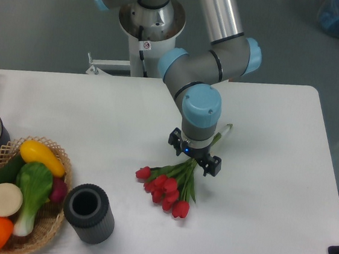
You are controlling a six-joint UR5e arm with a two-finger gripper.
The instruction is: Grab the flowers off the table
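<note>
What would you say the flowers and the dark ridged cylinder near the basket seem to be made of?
The flowers: probably artificial, plastic or fabric, judging by their uniform red heads and stiff green stems. The cylinder: likely matte dark rubber or plastic, hollow, with ribbed sides and no shine.

Even bright overhead light, soft faint shadows on the table (268, 222), slightly soft focus, mild grain

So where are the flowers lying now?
The flowers lie on the table near its middle, blooms toward the front, right of the dark ribbed cup, with the gripper directly above their stems.
</note>
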